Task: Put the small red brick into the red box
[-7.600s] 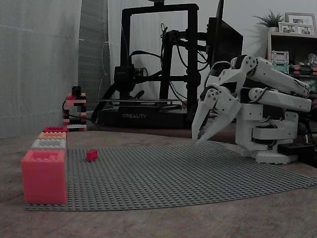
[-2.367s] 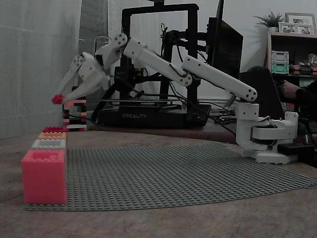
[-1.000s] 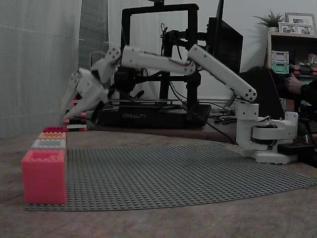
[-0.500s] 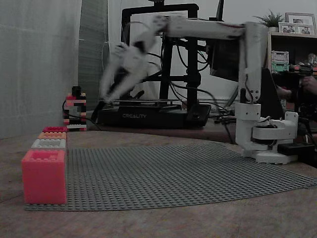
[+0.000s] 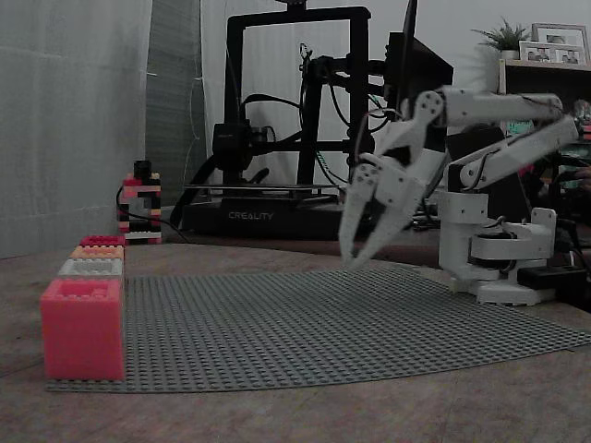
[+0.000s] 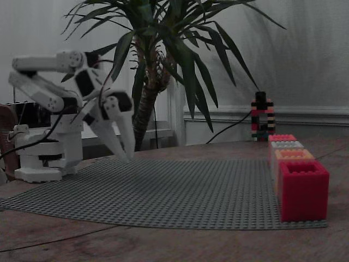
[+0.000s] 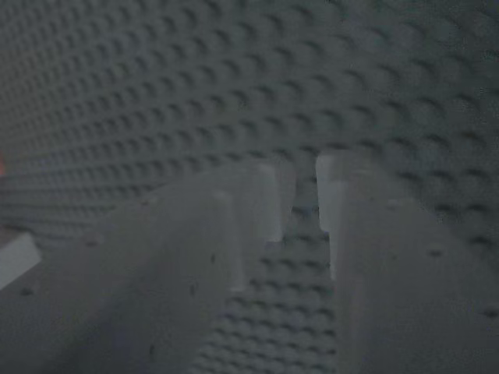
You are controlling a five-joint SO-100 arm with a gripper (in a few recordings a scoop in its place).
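end effector [image 5: 350, 259] hanging tips-down just above the grey baseplate [image 5: 323, 323], its fingers a narrow gap apart with nothing held.

in the wrist view, baseplate studs show between the fingertips [image 7: 265, 202]. one fixed view sets a black 3d printer [image 5: 277, 217] behind the folded white arm [image 5: 489, 103], while the other sets a spiky plant [image 6: 163, 54] and a pale wall there. the near red box [image 5: 81, 328] stands at the baseplate's corner, well apart from the end effector. it heads a row with a grey box [image 5: 90, 268], an orange box [image 5: 97, 251] and a far red box [image 5: 102, 241], all with their floors hidden. a small brick tower [image 5: 140, 208] stands beyond them on the brown table [image 5: 369, 415].
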